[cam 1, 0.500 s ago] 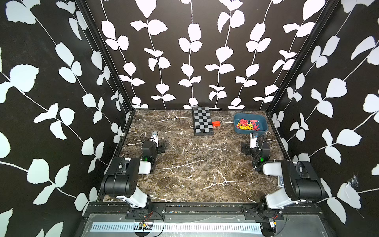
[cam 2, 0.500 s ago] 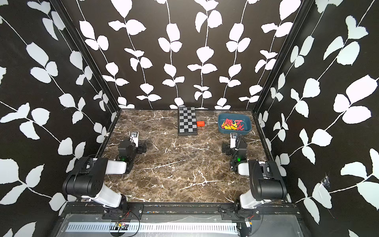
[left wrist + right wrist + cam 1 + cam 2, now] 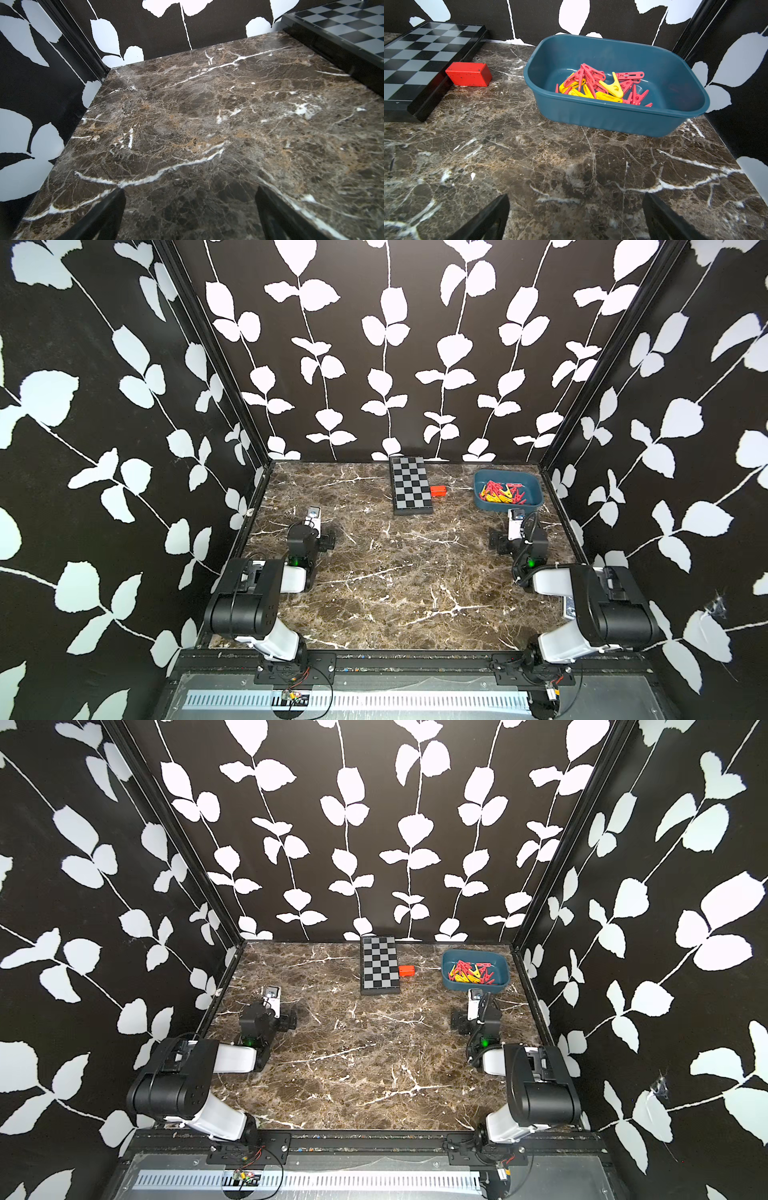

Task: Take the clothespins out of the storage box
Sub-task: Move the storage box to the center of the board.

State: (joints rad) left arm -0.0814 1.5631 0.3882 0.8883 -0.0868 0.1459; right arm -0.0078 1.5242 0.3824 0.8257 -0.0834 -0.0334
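- The right pincer (image 3: 576,207) hangs low over the surface (image 3: 395,572), its two dark fingers spread wide with nothing between them.
- The left pincer (image 3: 190,207) is spread just as wide and also empty, with only bare marble under it.
- Just past the right pincer sits the storage box (image 3: 612,122), a teal bin at the far right corner of the surface, close to the right wall. The pincer is short of its near wall and not touching it.
- All the clothespins (image 3: 602,87) I can see lie in the box in a loose tangled heap, mostly red with several yellow. Both top views show the same pile (image 3: 503,493) inside the bin (image 3: 498,506).
- Compared with half a second ago, nothing seems to have shifted: both arms and the box stand where they did.
- Left of the box lies a small red block (image 3: 469,73), right up against the edge of a checkered board (image 3: 421,56) that reaches back to the rear wall (image 3: 409,485).
- The marble between the right pincer and the box is open.
- The left pincer is well apart from the box, with the board's corner (image 3: 342,20) off to one side.
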